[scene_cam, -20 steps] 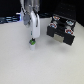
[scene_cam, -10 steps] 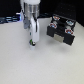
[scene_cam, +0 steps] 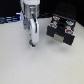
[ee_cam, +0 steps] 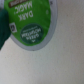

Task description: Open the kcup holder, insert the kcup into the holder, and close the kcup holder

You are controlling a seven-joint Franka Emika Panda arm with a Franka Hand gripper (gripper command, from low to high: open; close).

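Note:
The kcup (ee_cam: pixel 30 22) fills much of the wrist view, its green printed lid facing the camera, very close. In the exterior view a small green spot, the kcup (scene_cam: pixel 31 42), sits right at the tip of my gripper (scene_cam: pixel 32 43), which points down at the white table a little to the exterior view's left of centre. The blurred frames do not show how my fingers stand around the cup. The black kcup holder (scene_cam: pixel 62 30) stands to the exterior view's right of the gripper, well apart from it, its light handles facing forward.
The white table (scene_cam: pixel 30 67) spreads below and in front of the gripper. Dark equipment runs along the back edge (scene_cam: pixel 10 19) behind the arm.
The gripper has sunk slightly toward the table, staying over the same spot. The holder has not moved.

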